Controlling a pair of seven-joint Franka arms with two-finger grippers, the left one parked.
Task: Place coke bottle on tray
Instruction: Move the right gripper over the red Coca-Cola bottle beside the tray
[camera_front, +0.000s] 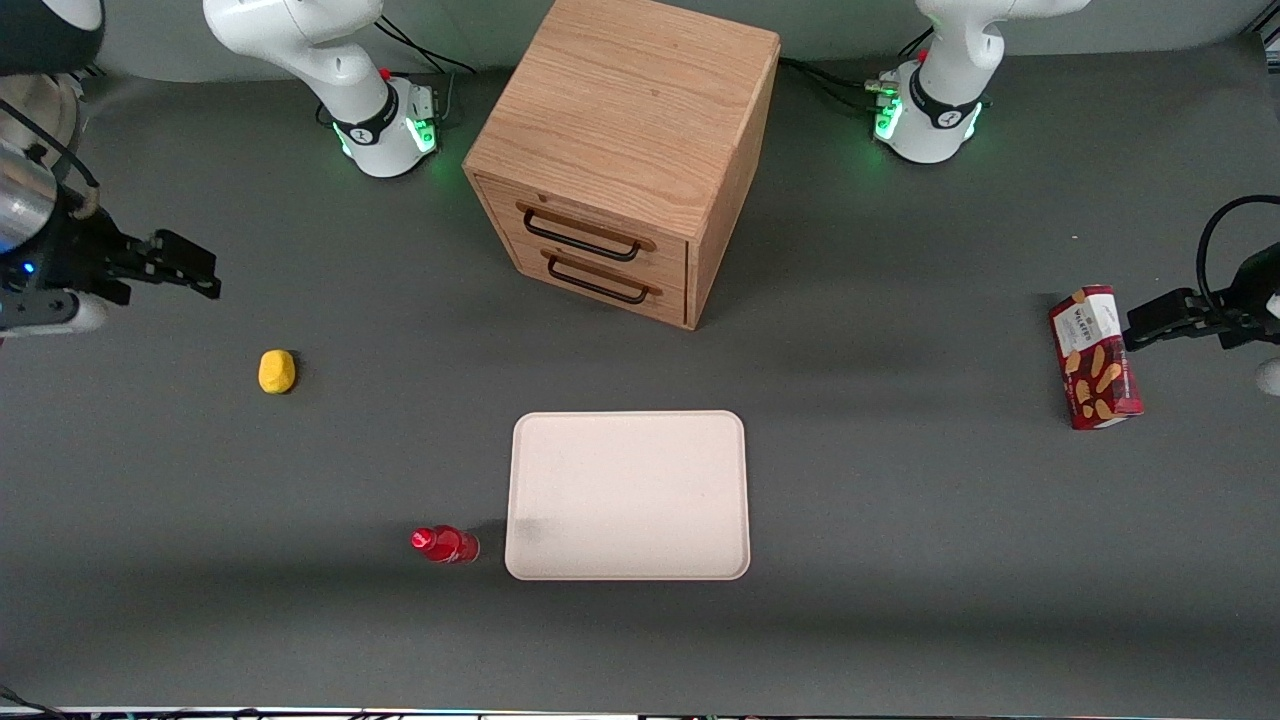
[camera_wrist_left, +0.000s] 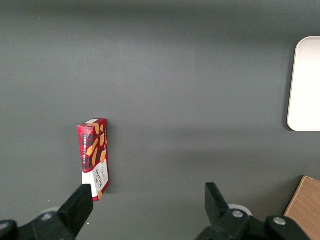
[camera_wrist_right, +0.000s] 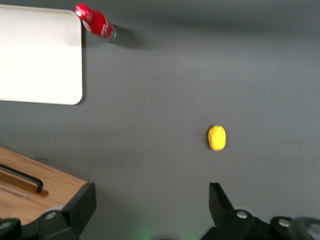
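- The coke bottle (camera_front: 444, 544) stands just beside the tray (camera_front: 628, 495)
- The gripper (camera_front: 185, 268), released and holding nothing, hovers near the lemon (camera_front: 276, 371), its arm cut off

two white Frankas, black grippers, lots of green glow

Both arms are glossy white shells with black bands at the joints and green lights lit around the bases, plus a little red dot on one and black cables trailing off. The working arm's gripper (camera_front: 180, 265) is matte black and blocky with a silver wrist section and a small blue light; its fingers (camera_wrist_right: 82, 202) are dark wedges, spread wide, with round screws showing.
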